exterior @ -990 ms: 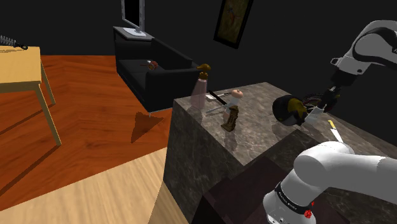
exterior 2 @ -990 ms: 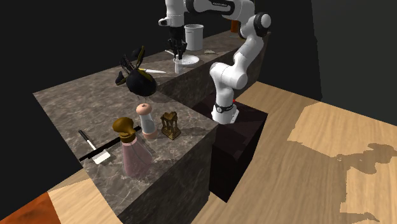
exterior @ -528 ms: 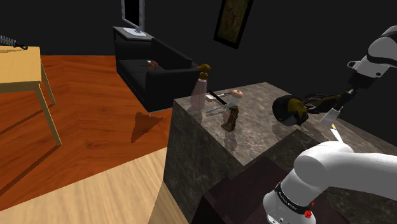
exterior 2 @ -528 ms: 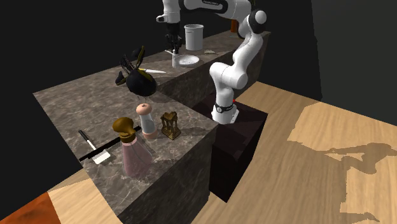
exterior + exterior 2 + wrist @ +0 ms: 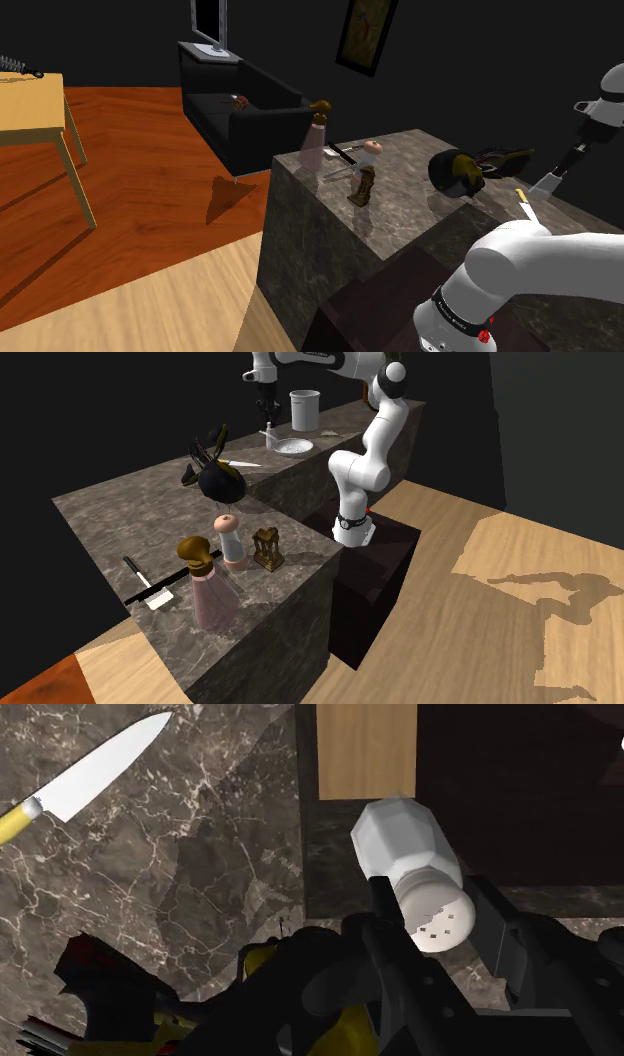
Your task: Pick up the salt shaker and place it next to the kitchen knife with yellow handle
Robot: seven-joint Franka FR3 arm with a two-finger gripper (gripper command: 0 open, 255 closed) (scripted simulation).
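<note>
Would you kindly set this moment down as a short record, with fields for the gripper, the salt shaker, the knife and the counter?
gripper: fingers shut on the salt shaker, above the counter
salt shaker: white, clasped between the fingers, appears lifted off the counter
knife: yellow handle, white blade, lying flat on the counter, apart from the salt shaker
counter: dark marble
task state: salt shaker held, not yet set beside the knife

The dark marble counter [image 5: 410, 180] bears a yellow-handled knife [image 5: 92, 768], a pink bottle [image 5: 212, 597] and a white plate [image 5: 293, 448].
</note>
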